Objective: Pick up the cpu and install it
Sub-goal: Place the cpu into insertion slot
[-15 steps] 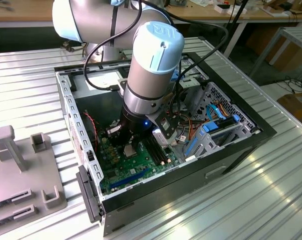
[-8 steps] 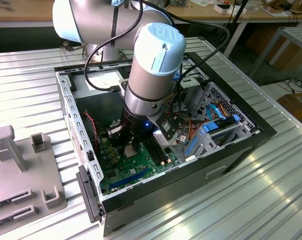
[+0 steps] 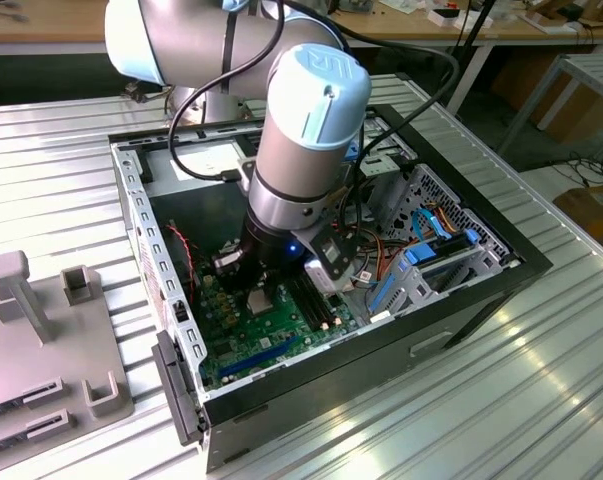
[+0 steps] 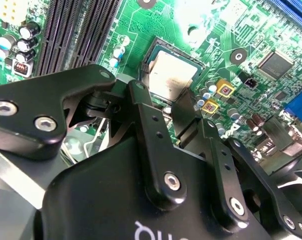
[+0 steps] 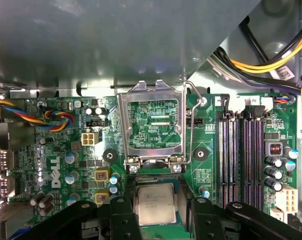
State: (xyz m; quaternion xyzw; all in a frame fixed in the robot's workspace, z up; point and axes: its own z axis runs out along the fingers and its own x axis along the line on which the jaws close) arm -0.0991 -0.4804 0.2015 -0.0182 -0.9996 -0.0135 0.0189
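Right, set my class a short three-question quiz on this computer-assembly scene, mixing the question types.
1. True or false: the hinged metal frame stands flipped open.
2. The cpu is: A at the black socket; B on the memory slots; C on the yellow cables.
3. In the exterior view, what does the arm reach into?
Key: 1 true; 2 A; 3 the open computer case.
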